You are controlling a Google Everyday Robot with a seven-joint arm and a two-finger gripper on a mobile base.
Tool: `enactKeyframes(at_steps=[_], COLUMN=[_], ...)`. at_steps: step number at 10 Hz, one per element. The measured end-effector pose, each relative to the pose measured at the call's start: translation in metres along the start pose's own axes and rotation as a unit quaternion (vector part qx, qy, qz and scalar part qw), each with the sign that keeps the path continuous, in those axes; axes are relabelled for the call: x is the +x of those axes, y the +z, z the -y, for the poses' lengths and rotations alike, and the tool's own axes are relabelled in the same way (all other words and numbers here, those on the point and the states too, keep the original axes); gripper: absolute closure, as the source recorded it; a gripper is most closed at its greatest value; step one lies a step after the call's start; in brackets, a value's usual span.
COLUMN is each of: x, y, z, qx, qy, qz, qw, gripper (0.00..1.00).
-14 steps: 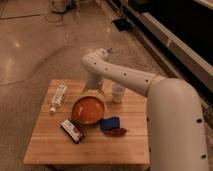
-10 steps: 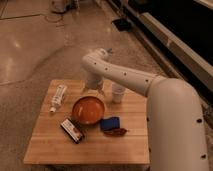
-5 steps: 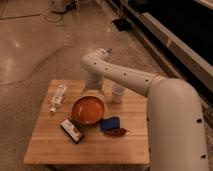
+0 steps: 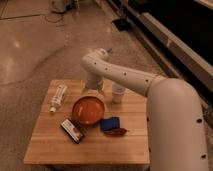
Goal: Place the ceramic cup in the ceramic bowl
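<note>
Bottle lying flat at left of tabletop, out of the way; next ceramic bowl, mouth up and empty, ready to receive. Behind its far rim gripper hanging low, fingers apart. Rightmost, ceramic cup upright near bowl, ungrasped, probably next to be reached.

You have only one view. It sits high above the near edge of the square, light wooden desk and looks steeply down and forward, across the far edge to the polished stone floor beyond. It is close in: the white robot arm rises from your lower right, overlapping the desk's right edge. The gripper hangs mid-desk, nearer the far edge.
</note>
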Motion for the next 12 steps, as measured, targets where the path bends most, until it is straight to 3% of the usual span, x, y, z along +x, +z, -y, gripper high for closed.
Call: enactKeyframes(at_steps=[7, 12], x=[0.001, 0.040], y=[0.000, -0.020], z=[-0.001, -0.059], qx=[0.000, -0.026], qy=[0.001, 0.047], qz=[-0.001, -0.028], qw=[1.0000, 0.9982], gripper=[0.20, 0.20])
